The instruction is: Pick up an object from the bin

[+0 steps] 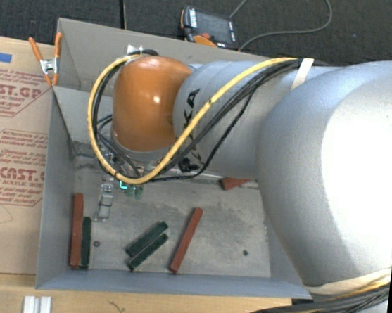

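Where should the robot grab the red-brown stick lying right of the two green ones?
Probably at its middle, coming straight down from above and closing across its narrow width. The red-brown stick lies flat and long, so the middle should keep it level, and bare bin floor shows along both long sides; the green sticks lie apart to its left.

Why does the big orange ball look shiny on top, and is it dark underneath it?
Camera view: the glossy orange cover on the wrist catches light from above, hence a pale sheen; the arm shades the bin floor just below it; the brown stick and green sticks nearer the front lie in even light.
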You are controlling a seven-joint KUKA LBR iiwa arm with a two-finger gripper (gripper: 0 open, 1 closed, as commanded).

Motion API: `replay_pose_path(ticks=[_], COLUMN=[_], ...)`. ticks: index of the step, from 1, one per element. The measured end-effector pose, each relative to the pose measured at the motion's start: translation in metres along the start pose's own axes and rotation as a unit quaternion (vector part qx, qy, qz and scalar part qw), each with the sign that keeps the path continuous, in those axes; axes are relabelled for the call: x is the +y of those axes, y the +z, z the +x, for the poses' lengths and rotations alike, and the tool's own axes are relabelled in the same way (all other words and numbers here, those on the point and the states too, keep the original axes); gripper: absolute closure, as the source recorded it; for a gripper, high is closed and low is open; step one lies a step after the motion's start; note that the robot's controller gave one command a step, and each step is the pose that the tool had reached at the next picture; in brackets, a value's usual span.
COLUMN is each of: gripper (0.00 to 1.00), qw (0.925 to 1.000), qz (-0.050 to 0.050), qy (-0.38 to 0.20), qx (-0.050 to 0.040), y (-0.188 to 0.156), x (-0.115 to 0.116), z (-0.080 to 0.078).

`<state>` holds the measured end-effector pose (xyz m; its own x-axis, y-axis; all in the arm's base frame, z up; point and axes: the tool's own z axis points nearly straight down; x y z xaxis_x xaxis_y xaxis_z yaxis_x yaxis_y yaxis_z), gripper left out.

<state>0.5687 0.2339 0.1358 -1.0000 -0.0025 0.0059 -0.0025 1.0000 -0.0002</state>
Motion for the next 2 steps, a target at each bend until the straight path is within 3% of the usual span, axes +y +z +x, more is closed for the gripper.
replay_pose_path(ticks=[1, 2], gripper=[0.0, 0.0], qw=[0.9992, 1.0], qz=[0.001, 0.0], qy=[-0.041, 0.001], qx=[0.0016, -0.002], y=[0.065, 0.066], x=[-0.091, -0.134], z=[0.05, 0.084])
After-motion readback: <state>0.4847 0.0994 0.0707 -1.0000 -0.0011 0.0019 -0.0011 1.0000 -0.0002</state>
